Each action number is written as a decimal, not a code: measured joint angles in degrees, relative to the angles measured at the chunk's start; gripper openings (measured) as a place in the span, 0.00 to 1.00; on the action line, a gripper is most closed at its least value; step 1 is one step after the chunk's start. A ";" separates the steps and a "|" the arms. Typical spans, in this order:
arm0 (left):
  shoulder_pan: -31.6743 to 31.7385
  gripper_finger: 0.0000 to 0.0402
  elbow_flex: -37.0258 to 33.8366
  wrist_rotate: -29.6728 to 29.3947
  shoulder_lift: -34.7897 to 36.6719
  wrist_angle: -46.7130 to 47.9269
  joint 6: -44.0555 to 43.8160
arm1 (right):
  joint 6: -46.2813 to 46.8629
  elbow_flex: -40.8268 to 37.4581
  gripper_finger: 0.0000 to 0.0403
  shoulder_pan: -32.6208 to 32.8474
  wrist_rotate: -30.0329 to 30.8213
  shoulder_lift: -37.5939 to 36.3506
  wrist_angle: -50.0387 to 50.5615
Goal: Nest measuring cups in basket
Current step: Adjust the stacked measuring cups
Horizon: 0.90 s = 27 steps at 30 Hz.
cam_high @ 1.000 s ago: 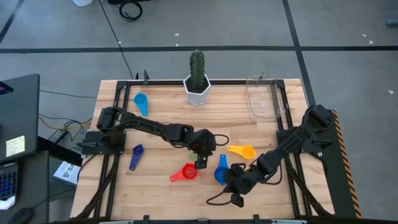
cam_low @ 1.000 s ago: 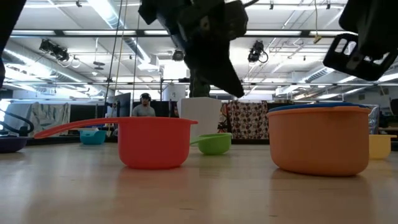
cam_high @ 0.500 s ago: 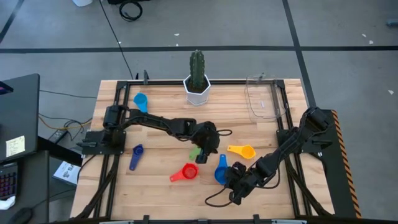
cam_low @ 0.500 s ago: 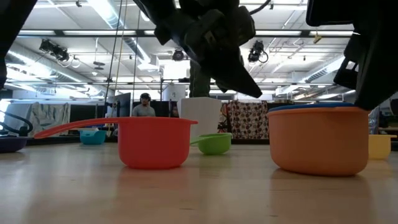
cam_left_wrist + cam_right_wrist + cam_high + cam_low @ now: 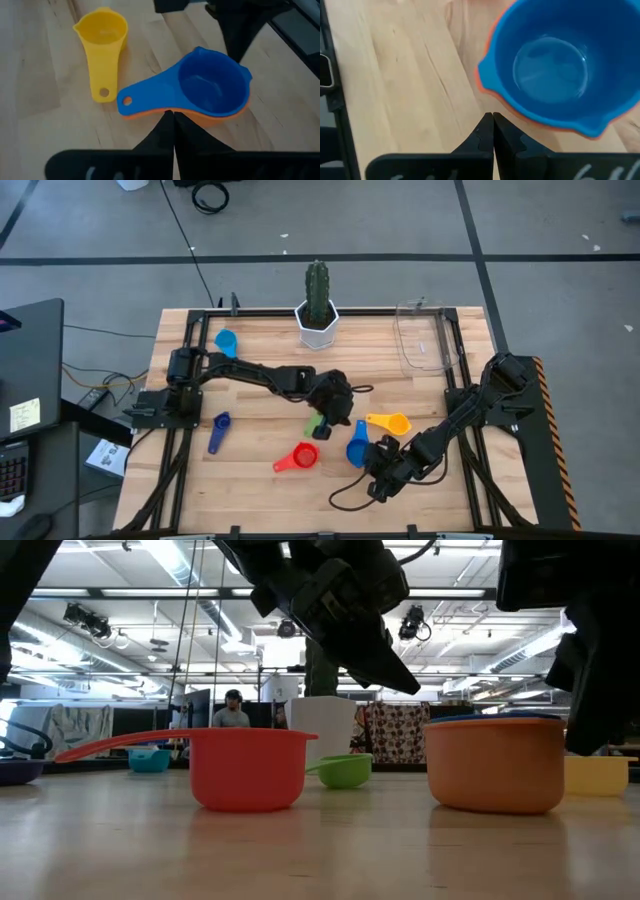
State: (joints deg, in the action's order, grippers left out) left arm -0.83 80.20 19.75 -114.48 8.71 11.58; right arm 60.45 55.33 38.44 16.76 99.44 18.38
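Looking down from the high view, I see the blue cup (image 5: pixel 356 451) nested in the orange cup (image 5: pixel 492 764), low and right of center on the counter (image 5: pixel 260 450). Its handle runs toward the top of the frame, slightly right, so the long axis is near vertical in the picture. The orange cup is almost fully covered from above; only a thin rim shows under the blue one in the left wrist view.

The left gripper (image 5: pixel 345 418) is clenched, fingertips together, and grasps nothing; it sits just above the blue handle's end. The right gripper (image 5: pixel 378 468) is also clenched and empty, just beside the nested pair at its lower right.

The yellow cup (image 5: pixel 396 423) lies right of the pair, handle pointing to the frame's left. The red cup (image 5: pixel 301 457) lies left of the pair, handle pointing lower left. The green cup (image 5: pixel 314 424) is partly hidden by the left arm; I cannot read its handle direction. The purple cup (image 5: pixel 217 431) lies at the left, long axis near vertical, bowl uppermost. The light blue cup (image 5: pixel 226 342) sits at the upper left.

The basket (image 5: pixel 424 338) stands at the upper right of the counter, well apart from the cups. A cactus pot (image 5: pixel 317 320) stands at top center.
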 joint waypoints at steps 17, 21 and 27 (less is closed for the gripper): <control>-1.49 0.00 0.00 -0.09 0.04 11.19 -6.02 | -8.81 0.17 0.01 -0.35 -1.10 -9.36 4.98; -2.36 0.00 0.00 0.17 0.04 11.13 -6.65 | -5.23 0.11 0.00 -1.36 4.27 -11.71 15.46; -5.17 0.00 0.00 2.39 0.07 11.29 -8.49 | -6.91 0.09 0.00 -3.45 3.40 -9.74 18.00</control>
State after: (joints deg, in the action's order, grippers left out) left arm -6.00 80.20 22.14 -114.41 20.00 3.10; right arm 53.54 55.42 34.99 20.16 89.70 36.38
